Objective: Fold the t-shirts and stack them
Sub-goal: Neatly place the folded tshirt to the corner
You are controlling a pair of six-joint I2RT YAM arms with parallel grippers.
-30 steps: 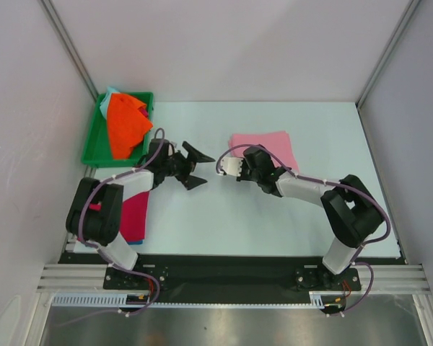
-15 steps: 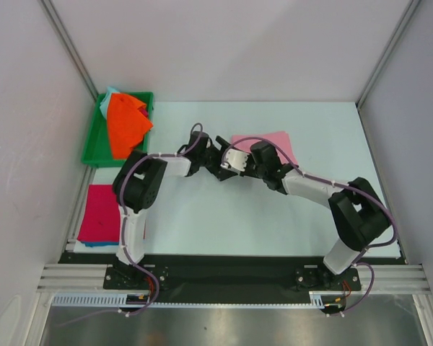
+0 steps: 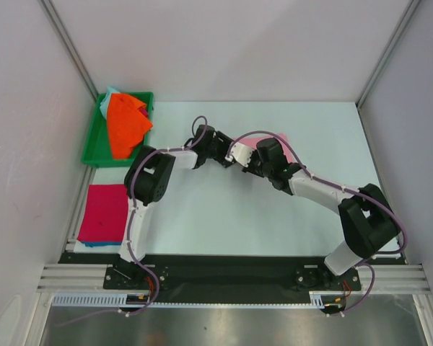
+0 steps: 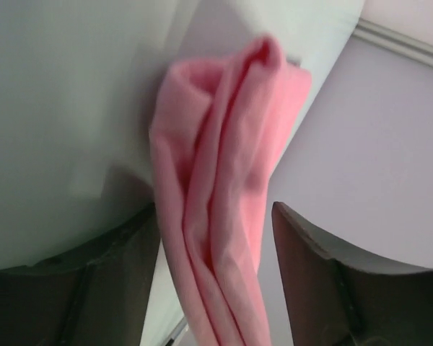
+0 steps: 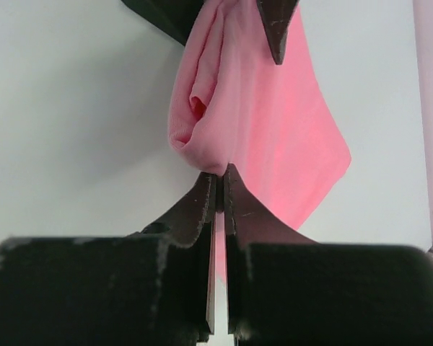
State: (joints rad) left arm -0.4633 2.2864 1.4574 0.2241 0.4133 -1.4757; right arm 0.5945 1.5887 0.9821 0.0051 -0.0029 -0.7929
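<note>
Pink shirt [image 5: 274, 122], upper centre overhead: long axis runs from right end effector [image 5: 220, 180], clamped on its edge, into left end effector [image 4: 215, 216], open astride it.

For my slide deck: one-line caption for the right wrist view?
Right hand pinches the light pink t-shirt while the open left hand straddles its far end.

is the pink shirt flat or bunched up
Bunched up: the right gripper pinches a fold of the pink shirt, and its gathered layers sit between the jaws of the left gripper.
</note>
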